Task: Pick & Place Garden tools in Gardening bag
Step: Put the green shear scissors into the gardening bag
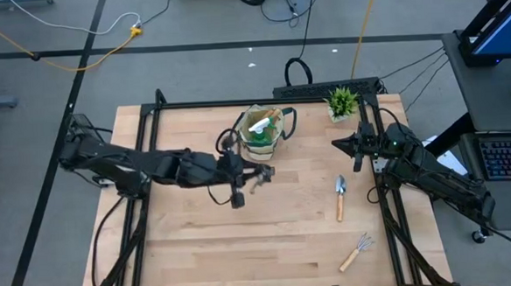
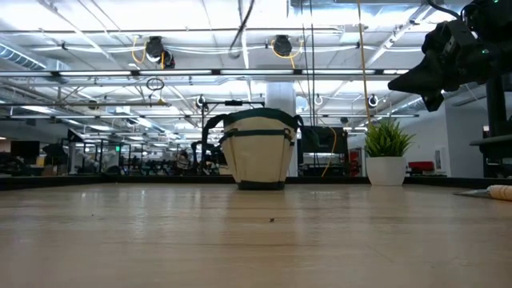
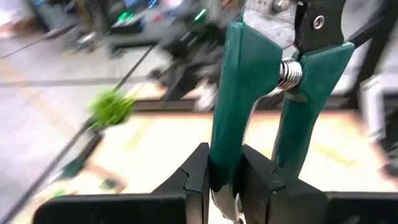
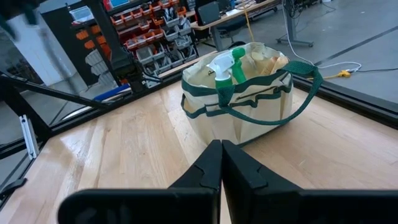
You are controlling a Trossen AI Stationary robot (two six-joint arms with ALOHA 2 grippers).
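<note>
Left gripper [image 3: 225,180] clenched on the pruning shears [image 3: 261,81], right gripper [image 4: 221,163] clenched empty; carry them toward twelve o'clock, squarely over the gardening bag [image 1: 264,134], then release.

Count: one gardening bag [image 1: 264,132]; one spray bottle [image 4: 231,67] inside it; one pruning shears [image 3: 261,87]; one trowel [image 1: 340,196]; one hand rake [image 1: 356,252]; one potted plant [image 1: 342,103].
</note>
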